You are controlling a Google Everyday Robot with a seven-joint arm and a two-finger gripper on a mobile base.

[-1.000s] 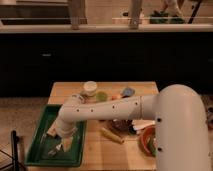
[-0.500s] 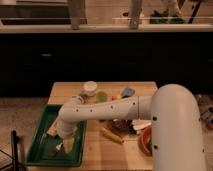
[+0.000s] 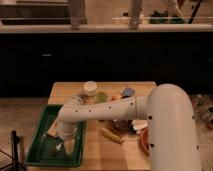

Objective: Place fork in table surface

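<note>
My gripper (image 3: 61,144) reaches down into the green tray (image 3: 35,152) at the front left of the table surface (image 3: 100,152), a light tan wooden top. The white arm stretches from the right across the table to it. Pale items lie in the tray right under and beside the gripper (image 3: 53,130). I cannot tell whether one of them is the fork, or whether the gripper holds it. The gripper's body hides what is directly beneath it.
A yellow stick-shaped object (image 3: 112,135) lies on the table right of the tray. A white-lidded jar (image 3: 90,88), a green item (image 3: 102,96) and a blue item (image 3: 127,92) stand at the back. A red dish (image 3: 144,143) sits by my arm's base.
The gripper has stayed low over the same spot in the tray; it has sunk a little.
</note>
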